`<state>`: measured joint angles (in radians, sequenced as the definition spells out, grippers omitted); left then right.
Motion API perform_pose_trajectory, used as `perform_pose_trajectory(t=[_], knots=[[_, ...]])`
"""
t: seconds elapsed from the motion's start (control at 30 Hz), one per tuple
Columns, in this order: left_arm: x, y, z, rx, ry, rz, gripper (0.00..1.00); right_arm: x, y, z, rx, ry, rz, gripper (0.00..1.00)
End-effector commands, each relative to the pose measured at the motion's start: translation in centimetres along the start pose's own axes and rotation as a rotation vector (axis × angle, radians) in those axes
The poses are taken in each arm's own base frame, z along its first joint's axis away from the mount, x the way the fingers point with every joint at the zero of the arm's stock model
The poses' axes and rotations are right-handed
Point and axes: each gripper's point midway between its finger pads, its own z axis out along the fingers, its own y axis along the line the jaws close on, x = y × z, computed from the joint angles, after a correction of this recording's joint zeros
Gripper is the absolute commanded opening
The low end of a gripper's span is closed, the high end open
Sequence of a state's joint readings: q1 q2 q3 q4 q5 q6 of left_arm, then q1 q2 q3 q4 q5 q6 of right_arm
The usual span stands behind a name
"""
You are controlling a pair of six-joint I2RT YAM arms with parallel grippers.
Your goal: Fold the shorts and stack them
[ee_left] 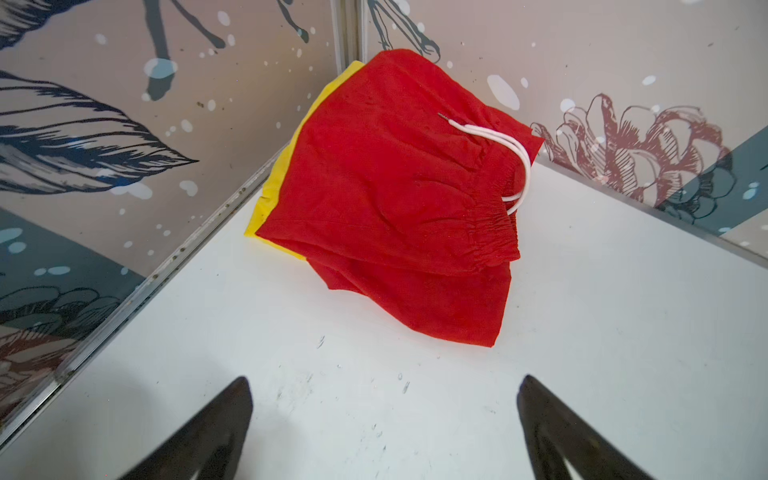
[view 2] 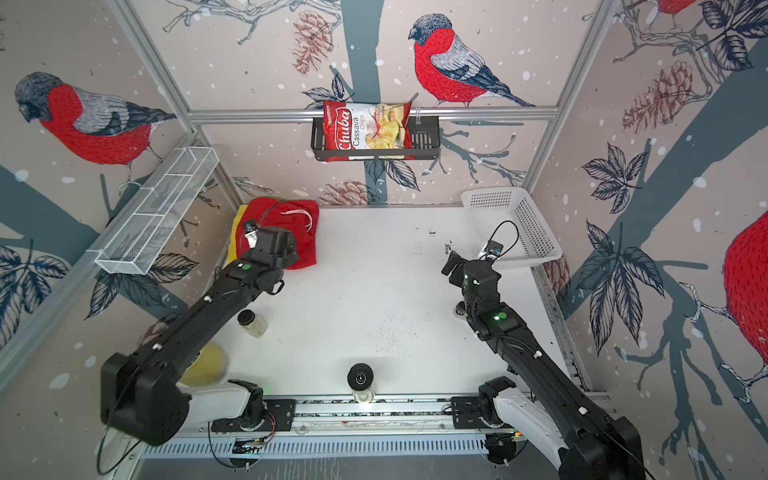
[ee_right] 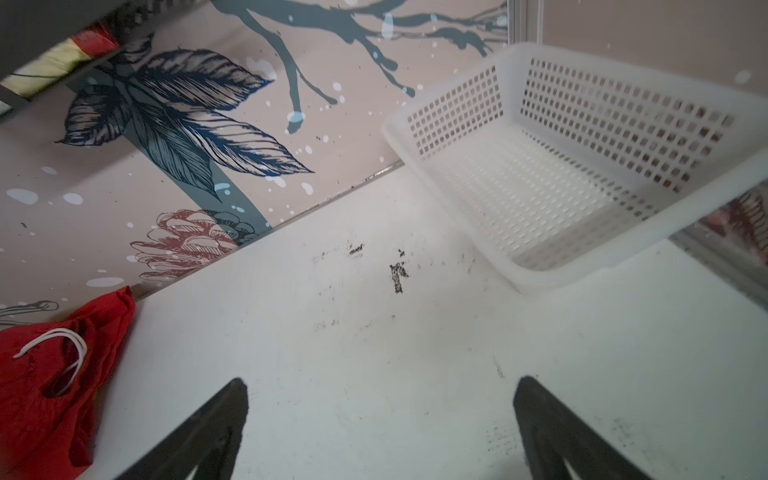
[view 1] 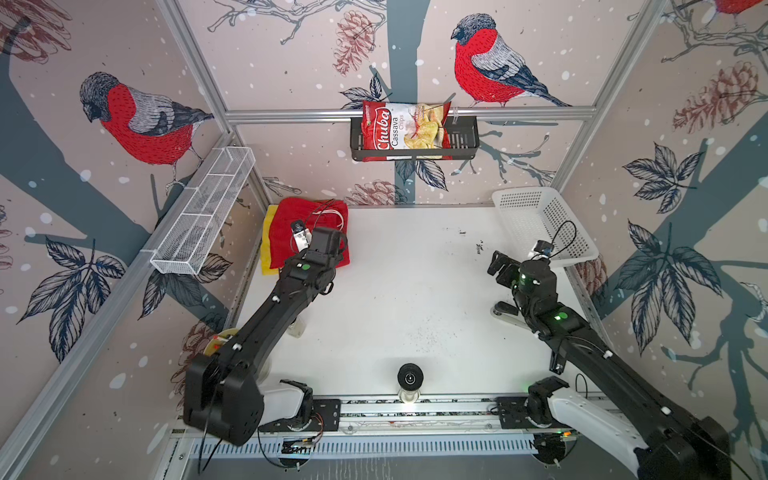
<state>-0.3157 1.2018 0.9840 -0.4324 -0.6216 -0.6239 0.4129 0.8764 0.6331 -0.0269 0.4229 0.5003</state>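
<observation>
Evidently the stacking is complete: in both top views the red shorts [view 1: 283, 245] lie folded over the yellow shorts [view 1: 266, 247], left of centre in the frame, in the far left corner of the tabletop [view 1: 415, 291]. We judge they sit there to keep the middle free. In the left wrist view the left jaws stand wide apart over bare tabletop, short of the red shorts and grasping nothing; a yellow edge peeks out beneath. In the right wrist view the right jaws gape equally empty, facing the white lattice basket [ee_right: 623, 112], well apart from the stack.
</observation>
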Motion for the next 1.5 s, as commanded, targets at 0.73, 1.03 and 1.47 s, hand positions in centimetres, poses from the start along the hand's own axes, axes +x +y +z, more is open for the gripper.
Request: perform_pose_trajectory(t=[0.73, 1.03, 1.47], knots=[[1.6, 8.2, -7.6, 0.331, -0.793, -0.237, 0.98, -2.5, -3.1, -3.0, 0.029, -0.330, -0.231, 0.99], [4.6, 7.3, -2.5, 0.174, -0.649, 0.045, 0.99, 2.1, -3.7, -0.9, 0.014, -0.263, -0.404, 1.00], [4.6, 5.8, 3.2, 0.110, -0.608, 0.133, 0.99, 5.2, -10.5, 1.3, 0.173, -0.262, -0.326, 0.99]])
